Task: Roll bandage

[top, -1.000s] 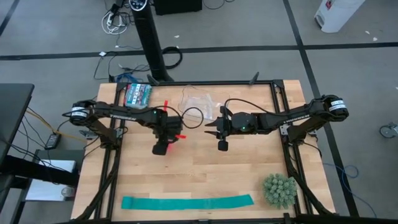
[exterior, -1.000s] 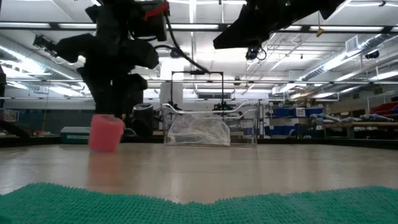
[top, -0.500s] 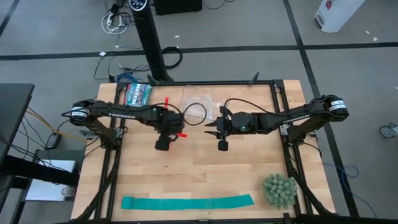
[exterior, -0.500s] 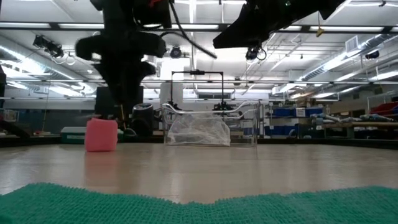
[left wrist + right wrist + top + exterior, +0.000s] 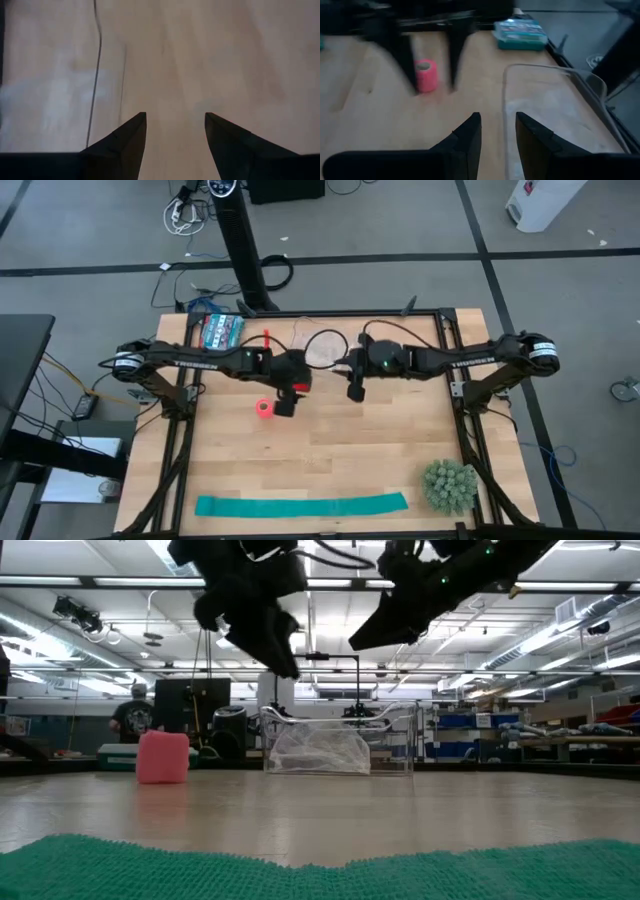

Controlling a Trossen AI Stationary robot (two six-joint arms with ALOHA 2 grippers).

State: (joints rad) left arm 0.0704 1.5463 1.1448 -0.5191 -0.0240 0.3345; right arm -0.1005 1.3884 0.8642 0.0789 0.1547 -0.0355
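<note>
Nearest to us in the low view is the teal-green strip (image 5: 301, 505), flat along the table's near edge, with a spiky green ball (image 5: 449, 486) by the near right corner of the wooden table (image 5: 380, 450); both sit well apart from either set of fingers. Further in, the bandage (image 5: 264, 409) is a compact pink-red roll standing on end on the table, free of both arms. We see the left gripper (image 5: 285, 406) just beside it, raised off the table in the low view, fingers (image 5: 125, 140) partly apart with only bare wood between them. The right gripper (image 5: 354, 392) hangs above mid-table, fingers (image 5: 467, 135) partly apart, gripping nothing; the roll lies well ahead of them past the other arm. Beyond both grippers we see a clear plastic container (image 5: 322, 344), then a teal box (image 5: 221, 330) at the far edge.
</note>
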